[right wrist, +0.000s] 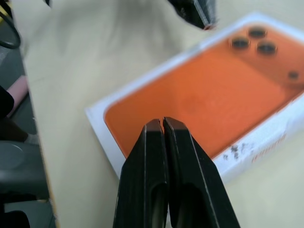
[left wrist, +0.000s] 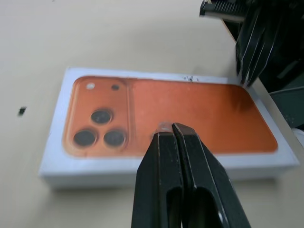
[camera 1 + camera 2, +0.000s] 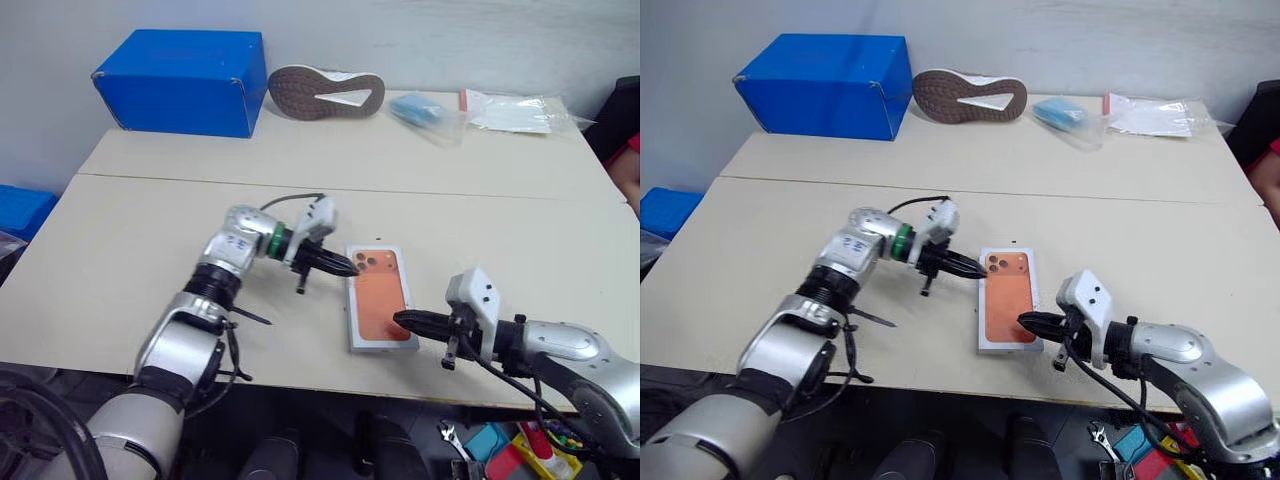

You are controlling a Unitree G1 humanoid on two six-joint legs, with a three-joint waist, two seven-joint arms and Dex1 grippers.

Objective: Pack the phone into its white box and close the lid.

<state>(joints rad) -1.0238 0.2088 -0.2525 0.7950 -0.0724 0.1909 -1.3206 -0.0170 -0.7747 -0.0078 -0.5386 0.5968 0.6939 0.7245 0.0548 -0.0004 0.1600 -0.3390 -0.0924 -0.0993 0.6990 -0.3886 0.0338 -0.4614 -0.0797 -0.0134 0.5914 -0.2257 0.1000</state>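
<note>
A broad beige table (image 3: 130, 260) was seen carrying, along its far edge, a big blue box (image 3: 185, 80), an upturned shoe (image 3: 325, 92) and some plastic bags (image 3: 480, 110), all well apart from the work and judged to be no part of it. Near the front edge the lid (image 3: 380, 297) was found seated, its printed orange phone picture facing up, so that the white box beneath was covered and the phone, presumably inside, could not be seen. The left gripper (image 3: 345, 266) was held at the lid's far end by the printed camera lenses, its fingers pressed together with nothing between them; the right gripper (image 3: 405, 321) was placed at the near end, its fingers likewise together and empty. Both tips were aimed slightly downward at opposite ends, a placement judged suited to pressing the lid evenly home rather than grasping it. The closing was judged nearly or fully done.
</note>
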